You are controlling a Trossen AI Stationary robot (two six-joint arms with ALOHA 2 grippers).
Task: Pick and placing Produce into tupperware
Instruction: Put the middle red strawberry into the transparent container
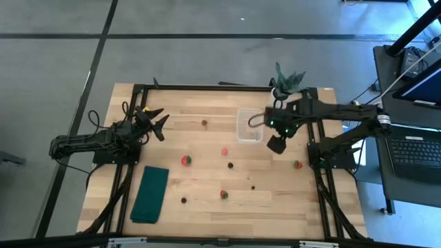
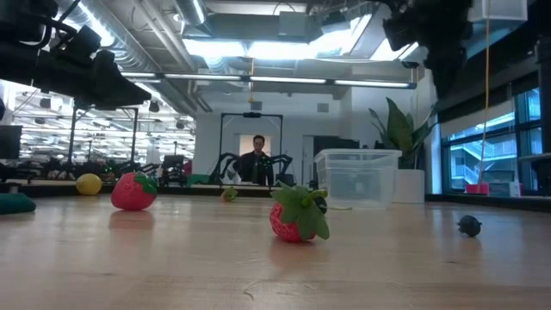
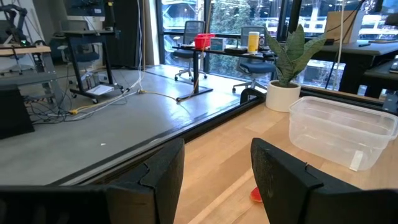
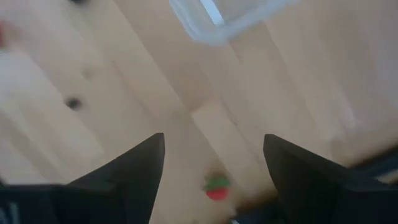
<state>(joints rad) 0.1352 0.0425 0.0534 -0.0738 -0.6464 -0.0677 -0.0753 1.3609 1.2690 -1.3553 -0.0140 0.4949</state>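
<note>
The clear tupperware (image 1: 249,125) stands upright on the wood table near its far right part, also seen in the low view (image 2: 357,176) and the left wrist view (image 3: 342,130). Produce lies scattered on the table: strawberries (image 1: 186,160) (image 1: 224,194) (image 1: 298,164), a pink piece (image 1: 224,151), dark berries (image 1: 231,164) (image 1: 184,200) (image 1: 204,122). My right gripper (image 1: 277,143) hovers open just right of the tub, above the table; its wrist view shows the tub's corner (image 4: 217,18) and a strawberry (image 4: 216,186) below. My left gripper (image 1: 157,120) waits open at the table's left.
A dark green folded cloth (image 1: 150,194) lies near the left front. A potted plant (image 1: 287,81) stands at the far edge behind the tub. A yellow piece (image 2: 89,183) shows in the low view. A person sits in the room beyond (image 2: 258,159).
</note>
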